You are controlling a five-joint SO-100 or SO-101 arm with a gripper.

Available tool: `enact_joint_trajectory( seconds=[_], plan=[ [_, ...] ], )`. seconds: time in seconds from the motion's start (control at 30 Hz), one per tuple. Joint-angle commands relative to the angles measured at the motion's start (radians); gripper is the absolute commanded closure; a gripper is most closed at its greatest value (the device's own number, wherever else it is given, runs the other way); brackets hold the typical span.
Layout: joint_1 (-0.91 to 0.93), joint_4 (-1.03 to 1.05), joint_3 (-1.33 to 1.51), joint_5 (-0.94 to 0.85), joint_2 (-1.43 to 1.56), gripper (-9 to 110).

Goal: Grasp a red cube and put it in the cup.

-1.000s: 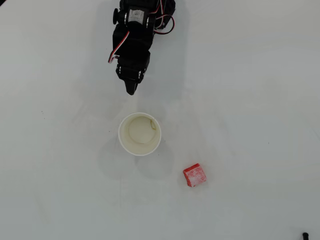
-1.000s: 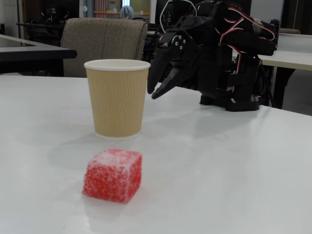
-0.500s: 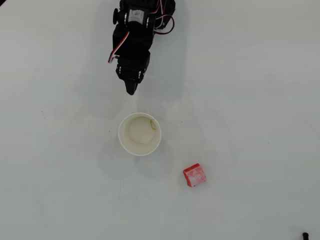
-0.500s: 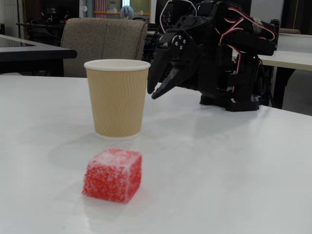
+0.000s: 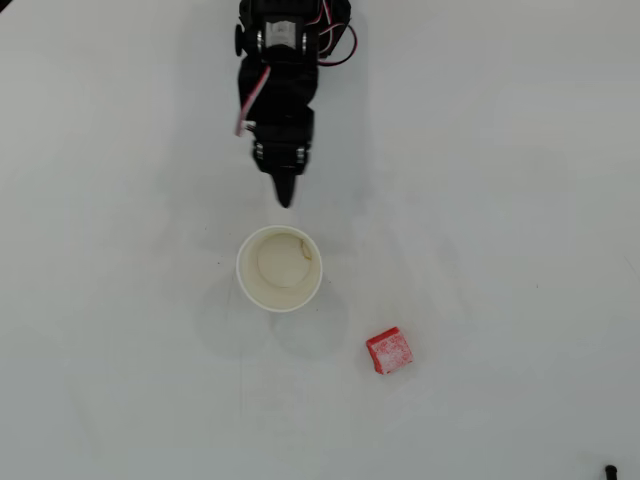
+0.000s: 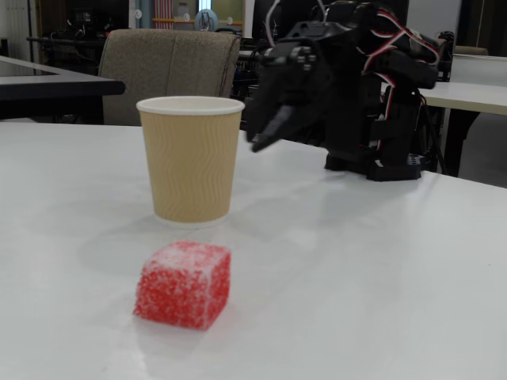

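Red on its sides and frosted whitish on its top face, the red cube point(image 5: 390, 351) point(image 6: 184, 284) is lying on the white surface point(image 5: 520, 200) point(image 6: 380, 269), its skin looking grainy and scuffed in the fixed view. It is sitting apart from the cup point(image 5: 279, 268) point(image 6: 191, 158): below and to the right of it in the overhead view, nearer the camera in the fixed view. The cup is standing upright; its outer wall is showing tan and ribbed in the fixed view, its rolled rim white, its interior cream and holding nothing in the overhead view. The black claw point(image 5: 286, 197) point(image 6: 255, 142) is hanging above the surface just beyond the cup's far rim, pointing down towards it, touching neither cup nor cube. Its fingers are appearing drawn together to a single tip in the overhead view, gripping nothing. Red and white wires point(image 5: 335, 45) are looping over the arm.
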Motion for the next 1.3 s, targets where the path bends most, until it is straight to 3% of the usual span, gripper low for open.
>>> enact_joint_trajectory(
  seconds=[0.0, 0.67, 1.27],
  plan=[
    [-0.044, -0.023, 0.071, -0.046, 0.006, 101],
    [-0.209, -0.034, 0.038, -0.439, 0.003, 101],
    [-0.250, -0.133, -0.436, -0.526, -0.407, 101]
  ],
)
